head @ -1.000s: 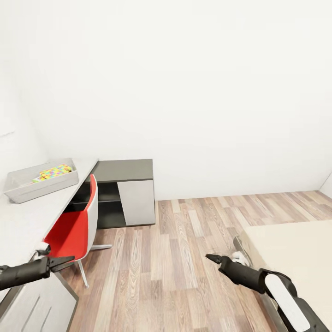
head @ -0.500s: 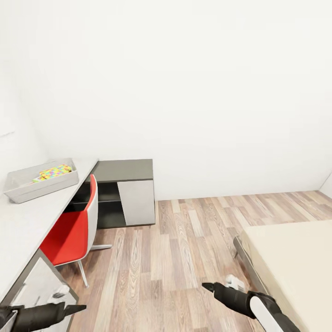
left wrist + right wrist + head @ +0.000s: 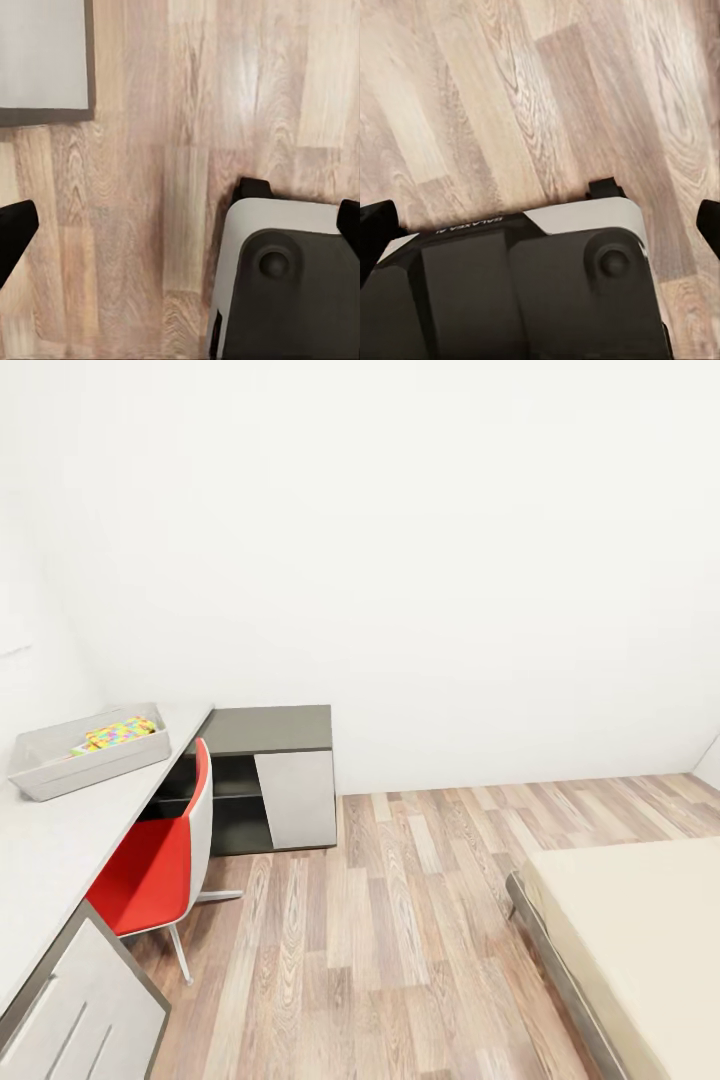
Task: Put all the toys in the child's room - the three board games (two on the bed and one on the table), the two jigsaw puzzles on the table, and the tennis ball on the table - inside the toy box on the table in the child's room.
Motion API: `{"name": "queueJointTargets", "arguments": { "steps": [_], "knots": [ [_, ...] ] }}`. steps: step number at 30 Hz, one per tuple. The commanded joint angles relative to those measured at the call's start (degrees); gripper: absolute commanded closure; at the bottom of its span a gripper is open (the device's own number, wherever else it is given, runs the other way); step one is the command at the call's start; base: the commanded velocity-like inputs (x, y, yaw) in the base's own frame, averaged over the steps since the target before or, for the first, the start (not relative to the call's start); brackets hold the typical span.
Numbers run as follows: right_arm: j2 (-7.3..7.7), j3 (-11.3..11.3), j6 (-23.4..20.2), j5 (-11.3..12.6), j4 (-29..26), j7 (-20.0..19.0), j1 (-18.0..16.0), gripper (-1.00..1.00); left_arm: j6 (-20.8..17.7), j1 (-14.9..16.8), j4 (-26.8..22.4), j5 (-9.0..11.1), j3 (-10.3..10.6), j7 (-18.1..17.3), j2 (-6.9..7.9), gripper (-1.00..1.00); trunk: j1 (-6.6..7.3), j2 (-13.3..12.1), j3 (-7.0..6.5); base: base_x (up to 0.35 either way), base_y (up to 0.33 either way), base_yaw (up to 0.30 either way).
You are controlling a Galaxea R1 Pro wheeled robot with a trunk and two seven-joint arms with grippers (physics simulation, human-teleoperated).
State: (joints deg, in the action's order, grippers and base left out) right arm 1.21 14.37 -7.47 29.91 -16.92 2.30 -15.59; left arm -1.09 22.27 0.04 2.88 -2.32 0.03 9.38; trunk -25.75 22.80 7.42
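one puzzle point(image 3: 120, 732): in the tub point(image 3: 60, 772), far end of the table point(image 3: 50, 850)
left fingers point(image 3: 15, 229): wide apart, holding nothing
right fingers point(image 3: 376, 223): wide apart, holding nothing

The floor point(image 3: 400, 920) was wood plank with a visible grain (faintly glossy). The toy box point(image 3: 60, 765) looked like matt grey plastic, the tabletop point(image 3: 60, 850) smooth and pale, the bed point(image 3: 640, 920) mattress plain beige cloth.

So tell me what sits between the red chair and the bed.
Bare wood-plank floor only, in the head view, between the red chair and the bed.
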Motion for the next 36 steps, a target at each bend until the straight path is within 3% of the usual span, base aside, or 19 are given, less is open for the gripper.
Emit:
{"name": "queueJointTargets", "arguments": {
  "steps": [1,2,4,9,13,22,28,36],
  "knots": [
    [-0.38,0.44,0.9,0.17,1.48,1.33,-0.02,-1.0,0.75,-0.88,0.1,0.26,-0.2,2.14,-0.68,-1.0,-0.03,0.12,0.11,0.0,0.0,0.0],
    [-1.14,0.45,2.86,-0.11,4.4,3.29,0.05,-1.0,2.26,-2.63,0.24,0.2,-0.18,5.31,-1.95,-1.0,-0.03,0.12,0.11,0.0,0.0,0.0],
    [-1.95,0.42,4.8,-0.16,8.53,5.74,0.25,-1.0,3.79,-4.76,0.36,0.17,-0.16,8.21,-3.4,-1.0,-0.03,0.12,0.11,0.0,0.0,0.0],
    [-2.53,0.36,6.07,-0.13,14.01,8.74,0.98,-1.0,5.08,-8.07,0.51,0.25,-0.15,10.56,-4.47,-1.0,-0.03,0.12,0.11,0.0,0.0,0.0],
    [-2.12,0.27,6.55,-0.18,15.57,10.42,1.31,-1.0,5.51,-10.76,0.56,0.36,-0.14,11.18,-4.63,-1.0,-0.03,0.12,0.11,0.0,0.0,0.0],
    [0.44,0.41,8.39,-0.7,16.11,11.04,5.86,-1.0,5.98,-11.93,0.36,0.53,-0.56,10.99,-5.79,-1.0,-0.03,0.12,0.11,0.0,0.0,0.0],
    [0.04,0.53,11.44,-0.56,16.13,11.04,6.47,-1.0,5.93,-11.98,0.47,0.53,-0.58,10.96,-6.01,-1.0,-0.03,0.12,0.11,0.0,0.0,0.0],
    [-0.02,0.45,11.99,-0.41,16.13,10.98,6.53,-1.0,6.0,-11.99,0.47,0.45,-0.52,10.96,-6.03,-1.0,-0.03,0.12,0.11,0.0,0.0,0.0]
  ]
}}
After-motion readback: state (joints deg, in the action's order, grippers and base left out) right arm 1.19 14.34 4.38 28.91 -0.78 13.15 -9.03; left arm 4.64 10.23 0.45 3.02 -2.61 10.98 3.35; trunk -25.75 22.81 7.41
